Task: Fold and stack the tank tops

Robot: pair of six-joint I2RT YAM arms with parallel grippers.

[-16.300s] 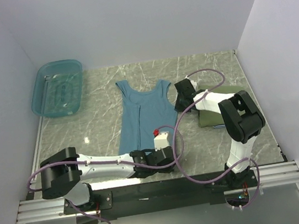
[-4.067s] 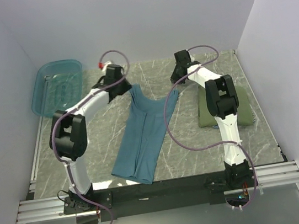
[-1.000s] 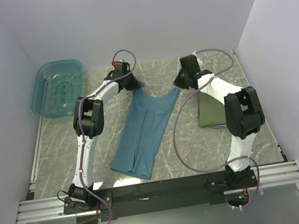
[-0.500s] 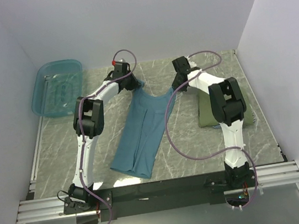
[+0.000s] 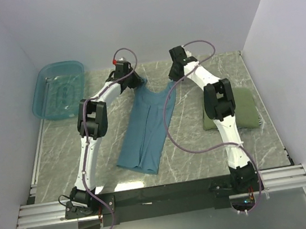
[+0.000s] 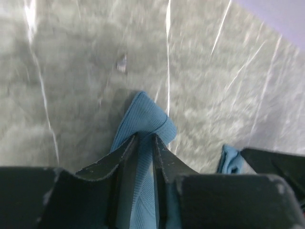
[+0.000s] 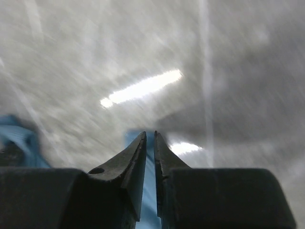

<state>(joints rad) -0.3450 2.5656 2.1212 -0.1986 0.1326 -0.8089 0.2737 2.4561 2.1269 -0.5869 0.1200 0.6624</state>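
Observation:
The teal-blue tank top (image 5: 146, 124) lies stretched on the marble table, its hem toward the near edge and its straps at the far side. My left gripper (image 5: 137, 83) is opening on its left strap (image 6: 143, 119). My right gripper (image 5: 174, 80) is shut on its right strap (image 7: 149, 191). Only the right one still holds its strap just above the table near the back wall. The olive green tank top (image 5: 243, 107) lies folded at the right, partly hidden behind my right arm. The striped tank top is hidden.
A translucent teal plastic basin (image 5: 58, 90) stands at the far left corner. White walls close in the table on three sides. Purple cables loop from both arms over the table.
Both grippers have drawn the straps toward the back wall, the right one moving left and back. The tank top's hem has slid away from the near edge and the cloth lies straighter.

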